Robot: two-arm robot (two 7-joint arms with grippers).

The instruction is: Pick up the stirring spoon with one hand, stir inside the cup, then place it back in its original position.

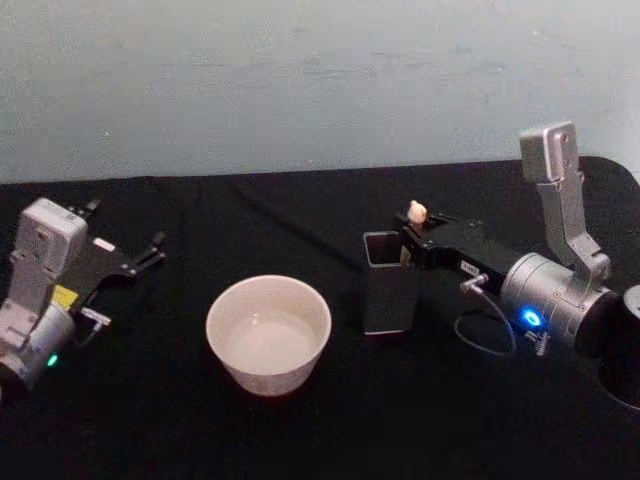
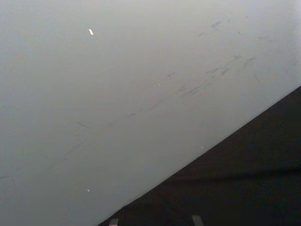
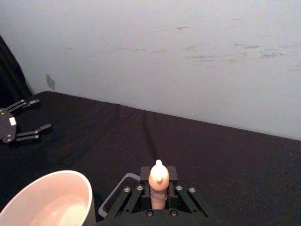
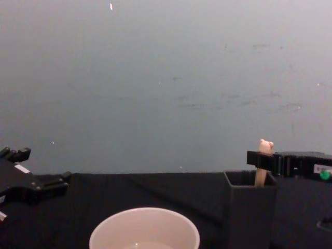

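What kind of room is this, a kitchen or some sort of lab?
Probably a lab test bench, not a kitchen: a table draped in black cloth against a bare scuffed wall, holding just a cup, a dark holder and a stirring spoon.

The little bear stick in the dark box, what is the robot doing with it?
That is the stirring spoon, standing upright in the dark holder box. The right pincer is shut on its handle just below the bear head, above the box's rim. The cream cup sits beside the box, on the robot's left of it. The left pincer rests open farther left, away from both.
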